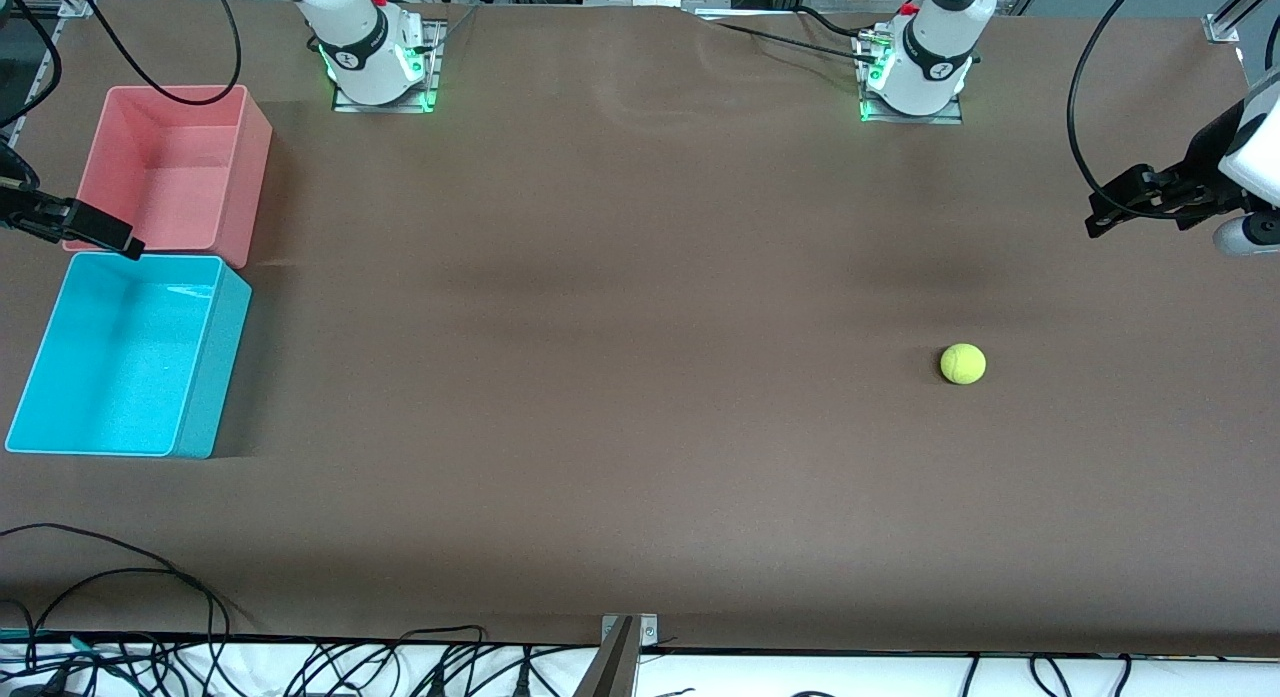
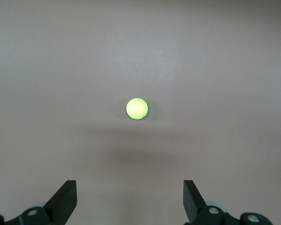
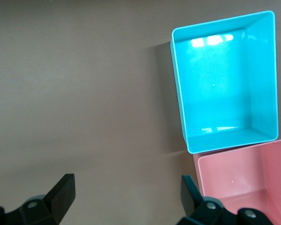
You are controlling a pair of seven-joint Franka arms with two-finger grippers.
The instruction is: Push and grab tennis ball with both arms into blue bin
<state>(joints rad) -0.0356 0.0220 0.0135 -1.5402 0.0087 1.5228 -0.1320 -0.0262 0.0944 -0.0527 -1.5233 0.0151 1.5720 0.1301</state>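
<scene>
The tennis ball (image 1: 962, 364) lies alone on the brown table toward the left arm's end; in the left wrist view the tennis ball (image 2: 136, 108) shows small, far below. My left gripper (image 1: 1098, 220) hangs high over that end of the table, open and empty, its fingers (image 2: 65, 197) spread wide. The blue bin (image 1: 215, 362) stands empty at the right arm's end, and the blue bin (image 3: 179, 93) also shows in the right wrist view. My right gripper (image 1: 128, 243) hovers high by the bins, open and empty.
A pink bin (image 1: 250, 177) stands empty against the blue one, farther from the front camera; the pink bin (image 3: 243, 183) shows in the right wrist view too. Both arm bases (image 1: 375, 67) sit along the table's edge. Cables (image 1: 150, 597) trail at the near edge.
</scene>
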